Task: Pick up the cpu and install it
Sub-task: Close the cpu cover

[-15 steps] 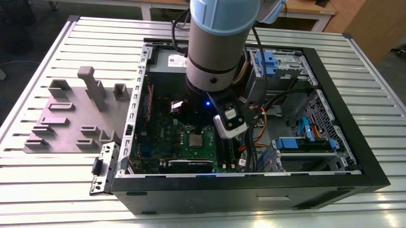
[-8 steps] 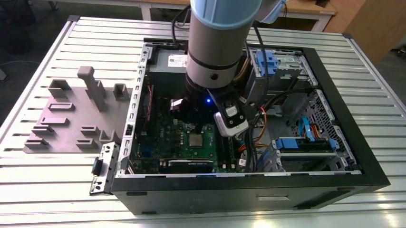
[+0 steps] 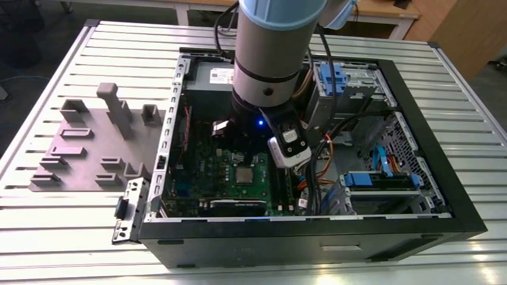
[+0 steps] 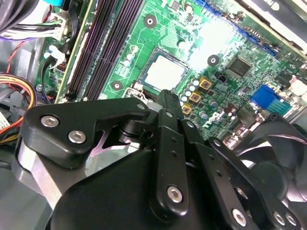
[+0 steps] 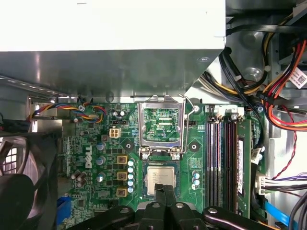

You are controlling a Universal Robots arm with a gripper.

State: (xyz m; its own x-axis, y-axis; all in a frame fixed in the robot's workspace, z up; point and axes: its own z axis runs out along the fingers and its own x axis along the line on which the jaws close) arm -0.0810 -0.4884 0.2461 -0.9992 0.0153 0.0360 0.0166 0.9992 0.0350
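Note:
The cpu [image 5: 160, 175] [image 4: 165, 75] is a small square chip with a silver-grey top, lying flat in its socket on the green motherboard [image 5: 96, 158]. In the exterior view the cpu [image 3: 244, 174] shows just below the arm's wrist. The silver socket frame [image 5: 160, 125] stands swung open behind it. My gripper [image 5: 164, 189] [image 4: 165, 95] hovers right over the chip, its two black fingers pressed together with nothing between them. Whether the tips touch the chip is hidden.
Long black memory sticks [image 5: 221, 158] [image 4: 110, 43] run beside the socket. A grey power supply [image 5: 110, 48] overhangs the board, with cable bundles [image 5: 283, 96] beside it and a black fan [image 4: 283, 143] close by. The case wall [image 3: 317, 231] rings everything. A grey parts fixture [image 3: 87, 142] sits outside.

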